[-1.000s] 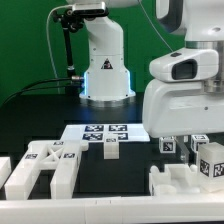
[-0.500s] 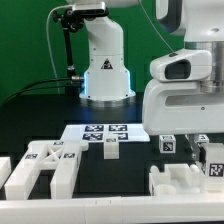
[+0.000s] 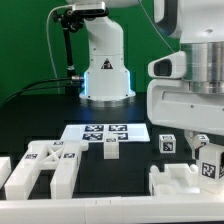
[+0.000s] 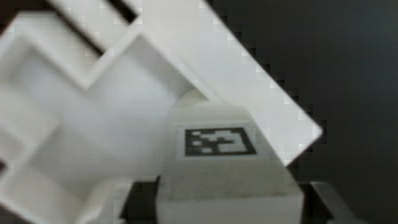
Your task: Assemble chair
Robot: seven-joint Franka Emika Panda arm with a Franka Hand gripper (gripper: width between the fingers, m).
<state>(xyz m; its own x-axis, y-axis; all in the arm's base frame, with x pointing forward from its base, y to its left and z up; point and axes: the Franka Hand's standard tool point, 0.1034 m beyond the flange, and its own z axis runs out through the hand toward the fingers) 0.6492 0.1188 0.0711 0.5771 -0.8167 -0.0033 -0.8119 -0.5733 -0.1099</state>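
Observation:
The chair is in loose glossy white parts with black-and-white tags. In the exterior view my gripper (image 3: 207, 150) hangs at the right, shut on a tagged white block (image 3: 212, 164) just above a wide notched chair part (image 3: 178, 184). The wrist view has that same block (image 4: 222, 150), tag facing the camera, filling the space between my gripper's (image 4: 228, 206) two dark fingers (image 4: 146, 200). A slanted white panel (image 4: 89, 90) lies behind it. A ladder-like frame part (image 3: 45, 166) lies at the exterior view's left.
The marker board (image 3: 84, 131) lies flat at the table's middle, with a small white bar (image 3: 111, 149) standing at its front edge. A small tagged cube (image 3: 168, 145) sits just left of my gripper. The arm's base (image 3: 105, 72) and cables stand at the back.
The jaws have closed from wide open onto the tagged block. The arm's housing has since turned in place.

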